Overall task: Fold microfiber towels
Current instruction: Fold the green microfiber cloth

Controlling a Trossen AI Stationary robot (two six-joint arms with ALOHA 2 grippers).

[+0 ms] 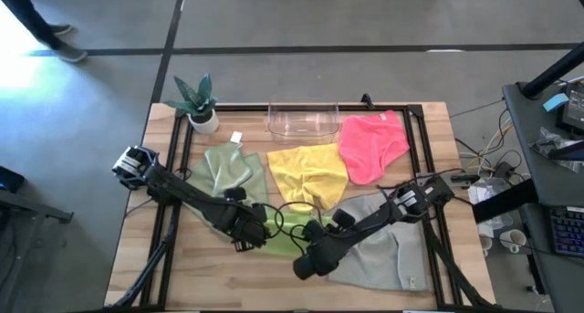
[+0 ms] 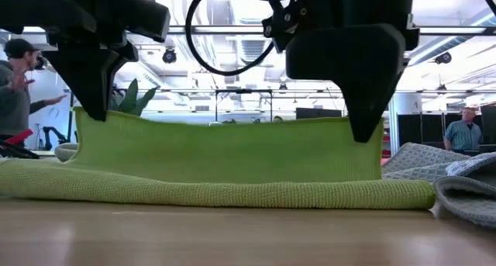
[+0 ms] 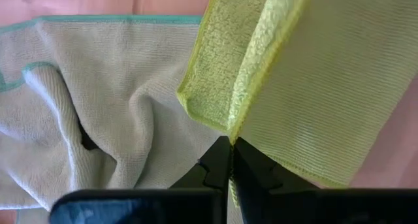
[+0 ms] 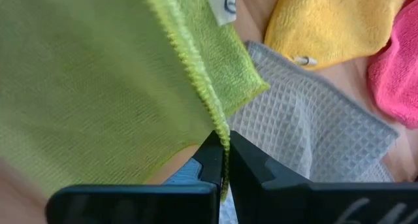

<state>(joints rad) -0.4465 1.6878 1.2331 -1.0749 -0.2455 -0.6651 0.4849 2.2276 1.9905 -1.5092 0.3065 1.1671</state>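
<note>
The worktop (image 1: 137,258) carries five towels and one bin. The grey towel (image 1: 388,249) lies rumpled toward the front right corner; the pink towel (image 1: 370,144) sits near the back right; the yellow towel (image 1: 308,174) lies at centre, just in front of the bin; the sage towel (image 1: 224,170) lies left of centre. The lime towel (image 2: 232,161) is at the front edge, between the two arms, one edge raised into a taut upright sheet while the rest lies on the wood. The left gripper (image 3: 231,144) is clamped on one raised corner, the right gripper (image 4: 222,145) on the other. Judged from its drape, the cloth is light, soft and limp, not fragile; it probably sags wherever unsupported, so corners or hemmed edges are the sound grip points, and both should travel together to keep the fold square. The clear bin (image 1: 303,121) stands at the back edge, centre, and appears to hold nothing.
</note>
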